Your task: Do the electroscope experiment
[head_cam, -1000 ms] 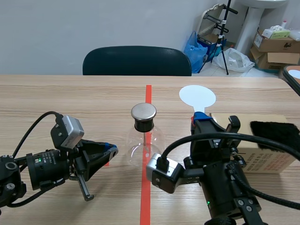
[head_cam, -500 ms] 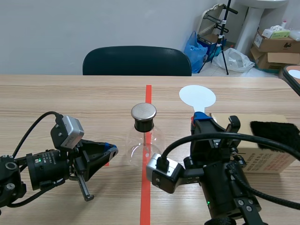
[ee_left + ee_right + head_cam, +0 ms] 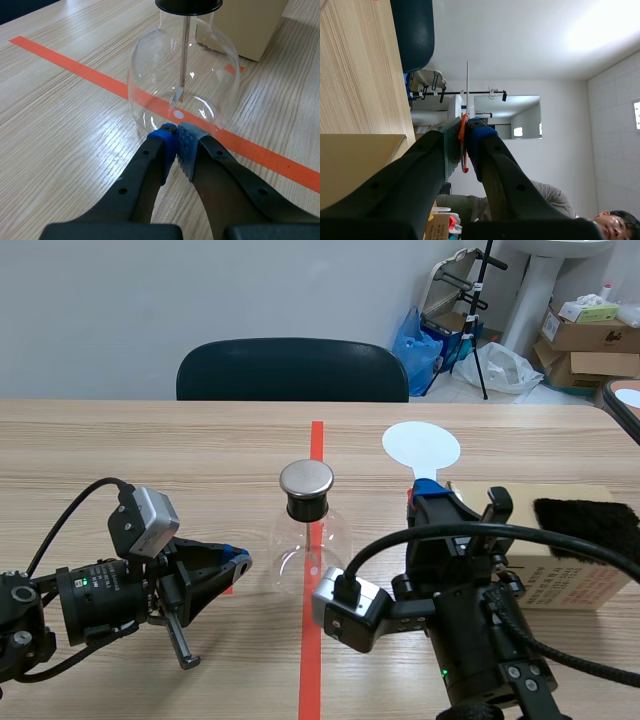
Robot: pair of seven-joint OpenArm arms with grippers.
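Observation:
The electroscope, a round glass flask (image 3: 310,540) with a black stopper and a metal disc (image 3: 306,479) on top, stands on the orange-red line at mid-table. My left gripper (image 3: 236,559) is shut on nothing, low at the flask's left. In the left wrist view its tips (image 3: 176,137) almost touch the flask (image 3: 150,85); the rod and leaf (image 3: 181,92) hang inside. My right gripper (image 3: 424,492) is shut on a flat white paddle (image 3: 421,447) that sticks up right of the flask. Seen edge-on, the paddle (image 3: 468,85) rises from between the right gripper's (image 3: 463,134) pads.
A cardboard box (image 3: 560,575) stands at the right with a black fur cloth (image 3: 585,516) on it, just behind my right arm. A dark chair (image 3: 292,370) stands across the table. A person (image 3: 540,200) shows in the right wrist view. Boxes and bags lie beyond the table.

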